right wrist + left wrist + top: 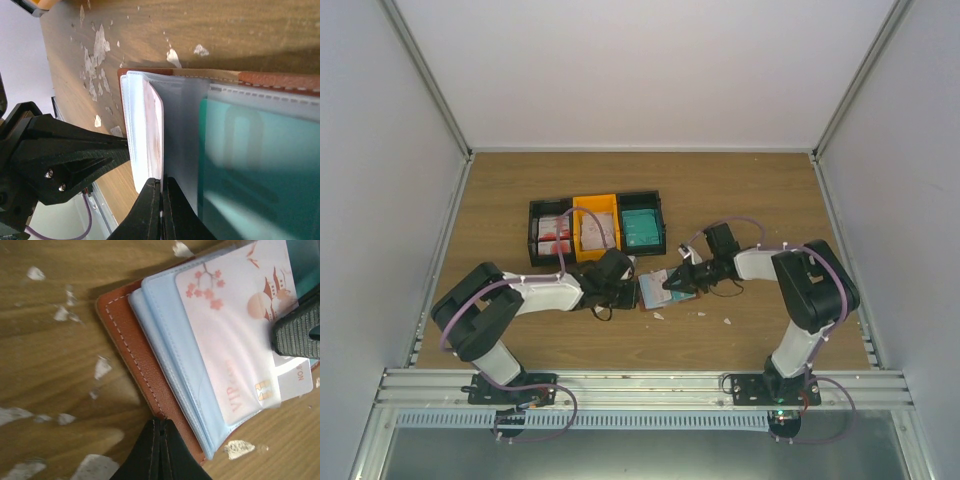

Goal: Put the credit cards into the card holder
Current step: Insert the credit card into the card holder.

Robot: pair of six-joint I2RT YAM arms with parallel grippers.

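Wooden table (520,330), walled on three sides

Both arms reach inward and meet near the table's middle

Joined bins (597,203) behind them: black, orange, black. Red cards (555,237) in the left one, a teal card (642,228) in the right one

Card holder (135,355) lies open on the wood between the two grippers, brown cover down, pale blue clear pockets (170,365) fanned up

Pale pink card (235,340), blossom print and "VIP", sits inside a pocket. Another teal card (260,165) is under a clear pocket on the far leaf

Left gripper (160,440): fingers pressed together, tips at the cover's edge; can't tell if leather is pinched

Right gripper (161,195): fingers likewise closed tight, at the edge of the pocket leaves; can't tell if a leaf is caught

White scraps (102,367) scattered on the wood around the holder
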